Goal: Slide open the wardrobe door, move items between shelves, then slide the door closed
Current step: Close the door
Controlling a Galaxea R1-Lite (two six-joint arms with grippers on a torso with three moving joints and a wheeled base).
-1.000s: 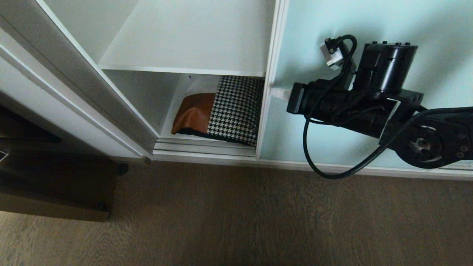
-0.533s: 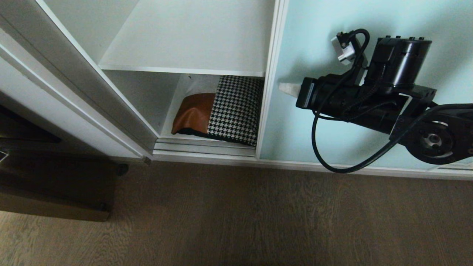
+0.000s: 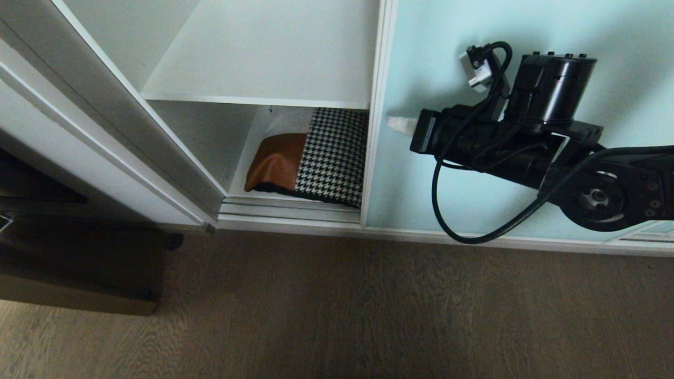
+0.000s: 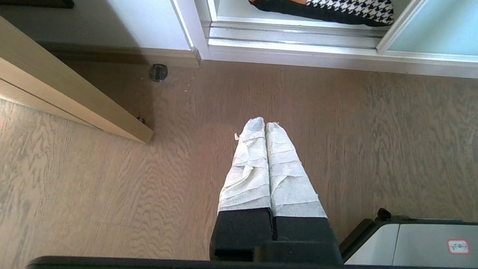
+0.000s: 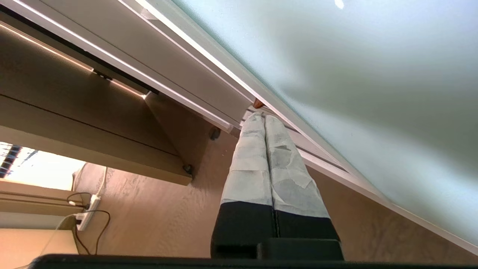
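Against the door face, right gripper pressed together, empty, near its left frame; closing step. Next: push door left past cushion.

The sliding wardrobe door has slid slightly toward frame left, narrowing the opening; the right tool moved off its frame edge.

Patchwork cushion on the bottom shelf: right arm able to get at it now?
Probably not directly: the brown-leather-and-houndstooth cushion sits behind the frosted aqua sliding door edge, which covers its right side. The shut right gripper is against the glass.
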